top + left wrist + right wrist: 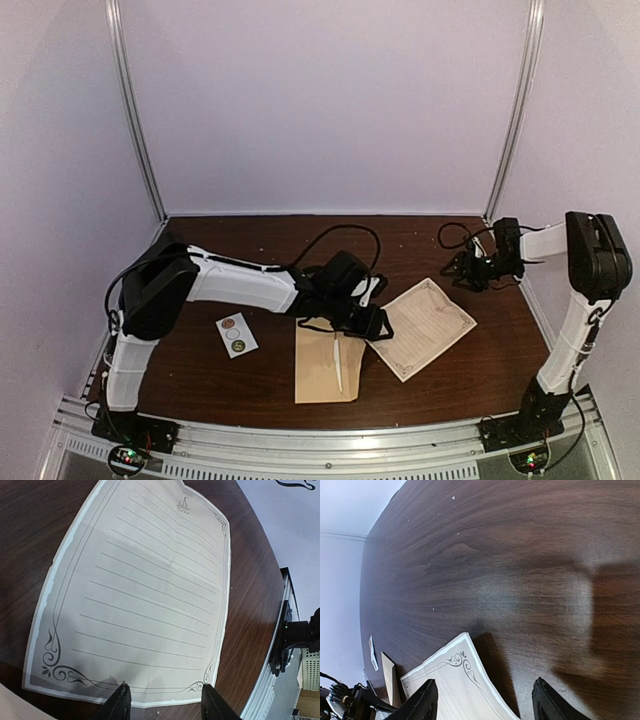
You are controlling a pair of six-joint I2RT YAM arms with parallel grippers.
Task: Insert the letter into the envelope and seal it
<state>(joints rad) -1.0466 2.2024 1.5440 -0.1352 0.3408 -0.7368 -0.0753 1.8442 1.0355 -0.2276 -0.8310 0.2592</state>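
**Two arms at the letter, both sets of jaws apart**

Both bases sit at the near edge of the worktop [250, 240], one toward each corner. Just beyond that edge, about midway along it, the envelope [315, 372] lies flat with nothing gripping it. The sticker card [237, 334] lies to its left.

The left arm rises from its base to an elbow by the left edge. Its forearm then reaches right toward the centre, with the wrist dipped over the near-left edge of the letter [425, 325]. The left gripper [165, 687] is partly open, its fingers straddling that edge without pinching the sheet.

The right arm stands tall by the right edge and folds back leftward. The right gripper [485, 681] hangs low near the letter's far corner, its fingers well apart and holding nothing.
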